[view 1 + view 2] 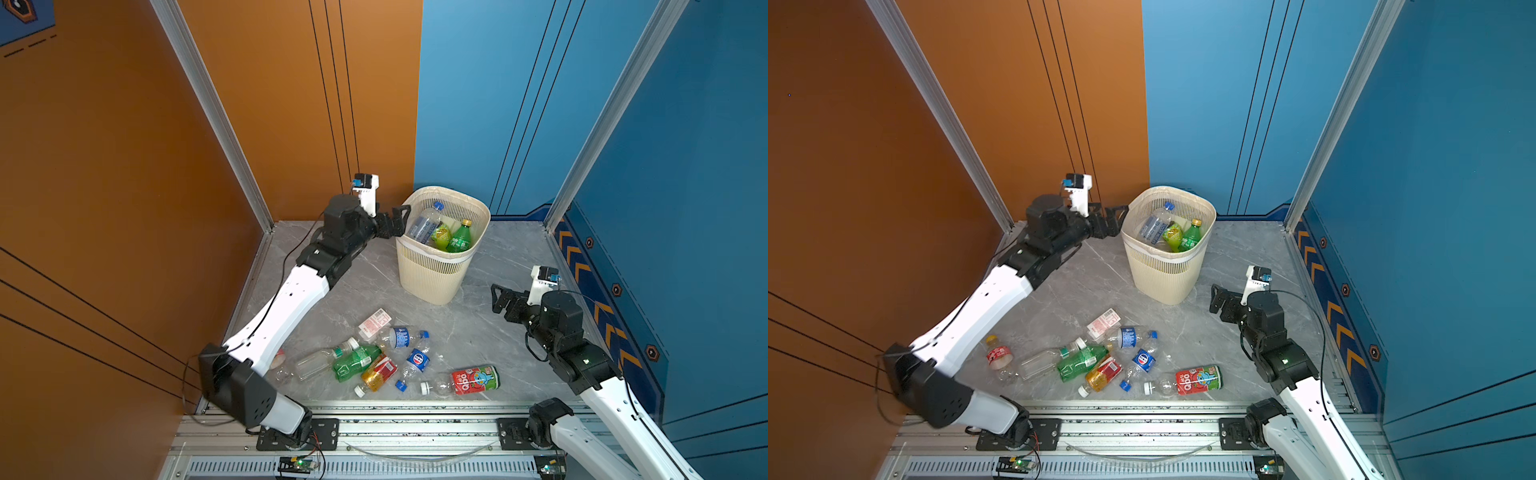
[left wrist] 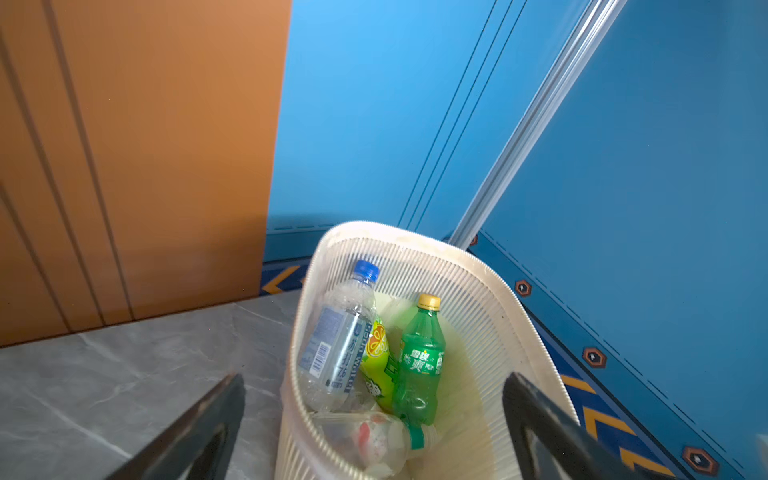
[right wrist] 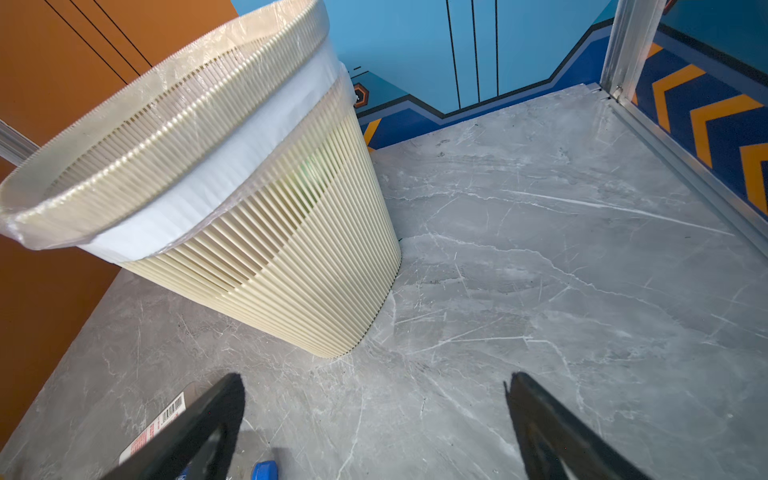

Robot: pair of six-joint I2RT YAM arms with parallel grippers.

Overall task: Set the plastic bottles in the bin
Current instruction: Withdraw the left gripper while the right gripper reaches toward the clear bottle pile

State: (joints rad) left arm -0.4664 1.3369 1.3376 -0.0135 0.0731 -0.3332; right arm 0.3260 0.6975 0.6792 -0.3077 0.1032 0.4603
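Grey marble tabletop (image 1: 478,332), orange and blue walls behind. Up at rim height, the left gripper (image 1: 395,220) sits just beside the bin (image 1: 432,278), jaws spread wide, nothing between them. It reads as a drop pose, high enough to clear the rim. Inside the bin are at least four plastic bottles (image 2: 419,357); a clear blue-capped one leans on the wall. Also wide open and empty, the right gripper (image 1: 496,299) hovers well above bare table right of the bin, probably parked out of the way. Loose bottles (image 1: 386,361) lie heaped near the front rail, well apart from the bin, with a red-white carton (image 1: 374,323) at the heap's far edge. Task partly done; the next pick should come from the heap.
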